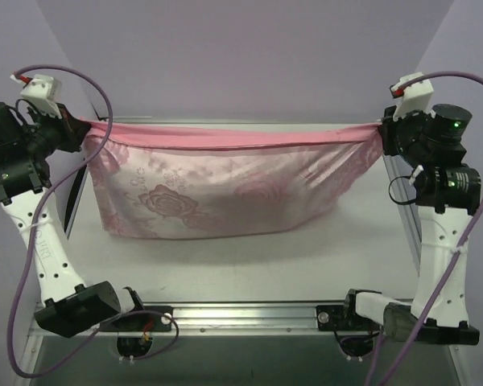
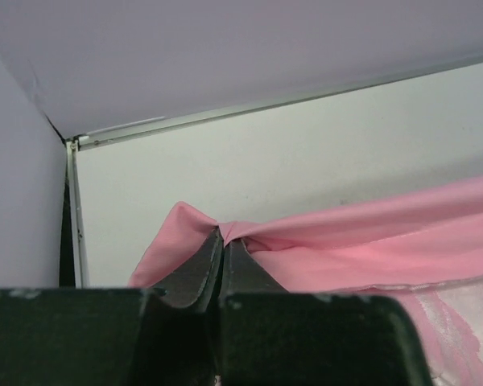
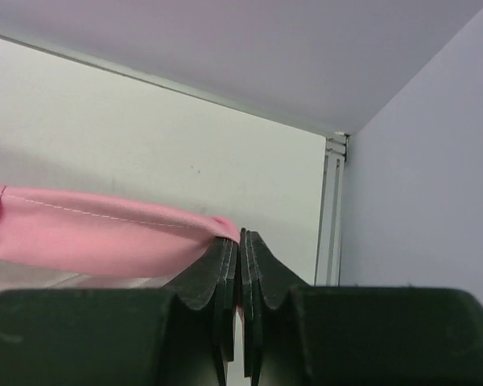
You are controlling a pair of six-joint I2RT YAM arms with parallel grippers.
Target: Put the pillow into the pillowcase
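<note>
The pink pillowcase hangs stretched between my two grippers, its rose-patterned satin face toward the camera and its bulging lower part hanging above the table. My left gripper is shut on its top left corner; in the left wrist view the cloth bunches at the closed fingertips. My right gripper is shut on its top right corner; in the right wrist view the pink hem runs into the closed fingertips. The pillow does not show as such; the sack looks filled.
The white table is boxed by grey walls at the back and sides. A metal rail runs along the near edge between the arm bases. Purple cables loop beside each arm.
</note>
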